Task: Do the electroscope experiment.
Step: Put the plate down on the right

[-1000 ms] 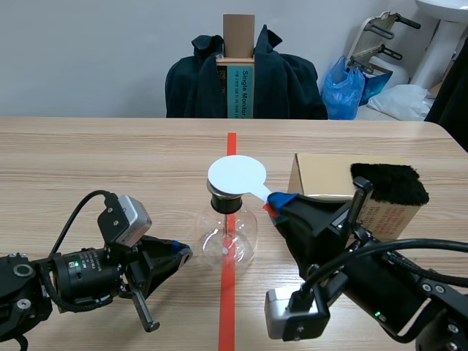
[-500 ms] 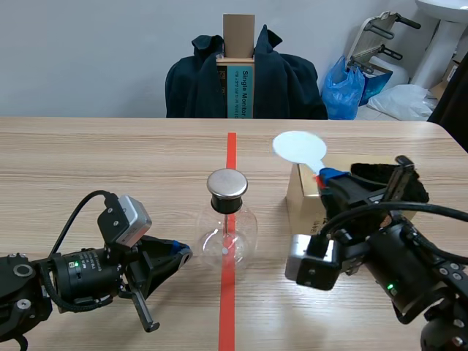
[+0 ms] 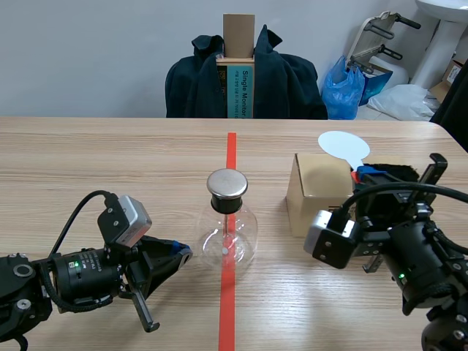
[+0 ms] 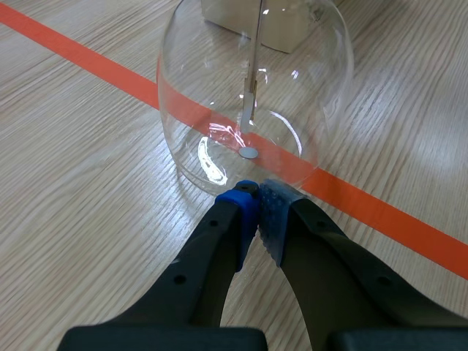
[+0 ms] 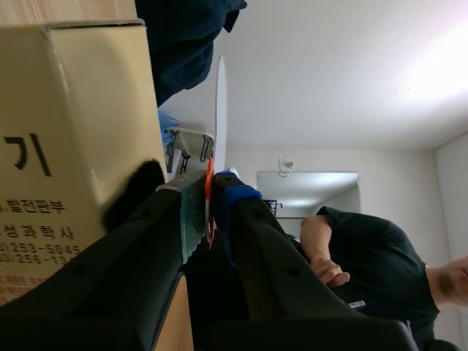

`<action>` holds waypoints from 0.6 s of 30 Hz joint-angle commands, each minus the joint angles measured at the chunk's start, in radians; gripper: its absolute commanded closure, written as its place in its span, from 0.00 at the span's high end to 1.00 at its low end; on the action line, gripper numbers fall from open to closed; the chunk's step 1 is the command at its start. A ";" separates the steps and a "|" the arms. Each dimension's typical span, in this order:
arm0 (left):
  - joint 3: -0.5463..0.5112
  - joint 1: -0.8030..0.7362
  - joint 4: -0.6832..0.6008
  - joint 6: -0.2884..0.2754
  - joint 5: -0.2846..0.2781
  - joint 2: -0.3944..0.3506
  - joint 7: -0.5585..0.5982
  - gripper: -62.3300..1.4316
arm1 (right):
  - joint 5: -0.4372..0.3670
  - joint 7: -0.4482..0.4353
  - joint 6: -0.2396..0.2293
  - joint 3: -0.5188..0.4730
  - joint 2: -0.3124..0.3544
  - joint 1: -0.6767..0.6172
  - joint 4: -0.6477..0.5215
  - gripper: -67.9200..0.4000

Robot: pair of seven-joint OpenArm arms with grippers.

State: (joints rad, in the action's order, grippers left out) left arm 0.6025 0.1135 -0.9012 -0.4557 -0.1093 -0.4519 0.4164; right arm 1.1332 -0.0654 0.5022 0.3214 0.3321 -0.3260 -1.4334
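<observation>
- Scene view: a round glass flask (image 3: 227, 235) stands upright on the orange tape line (image 3: 227, 314) in the middle of the table (image 3: 110, 161). It has a flat metal cap (image 3: 227, 183) on its neck.
- The left gripper (image 3: 180, 252) lies low on the table with its fingers closed on nothing, the tips just beside the flask's base.
- The right gripper (image 3: 360, 174) clamps the handle of a white paddle (image 3: 344, 145) over a cardboard box (image 3: 314, 194). The paddle's long axis slants upward with the disc end uppermost, well apart from the flask.
- Black fur (image 3: 398, 172) lies on top of the box beside that gripper.
- Left wrist view: the left gripper (image 4: 257, 191) is closed, with its blue pads meeting against the flask (image 4: 292, 66) low on its wall. Inside the flask a thin rod (image 4: 254, 51) hangs straight down.
- Right wrist view: the right gripper (image 5: 209, 191) pinches a thin red handle. The paddle (image 5: 220, 110) shows edge-on, reaching ahead of the fingers alongside the box (image 5: 80, 131) and the fur (image 5: 135, 194).
- A person (image 5: 358, 252) in a dark shirt is in the background.
</observation>
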 commanded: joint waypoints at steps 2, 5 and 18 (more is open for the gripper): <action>-0.008 0.003 -0.027 0.002 -0.010 0.002 0.013 0.05 | -0.003 0.000 -0.011 0.011 -0.004 0.007 0.006 0.02; -0.008 0.003 -0.027 0.002 -0.009 0.002 0.013 0.05 | 0.001 0.003 -0.027 0.027 -0.011 0.010 0.026 0.02; -0.008 0.002 -0.027 0.002 -0.009 0.002 0.009 0.05 | 0.000 0.022 -0.060 0.060 -0.014 0.030 0.100 0.02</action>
State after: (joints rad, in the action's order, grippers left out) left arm 0.6025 0.1135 -0.9012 -0.4557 -0.1097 -0.4519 0.4149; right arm 1.1362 -0.0502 0.4400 0.3779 0.3180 -0.3134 -1.3266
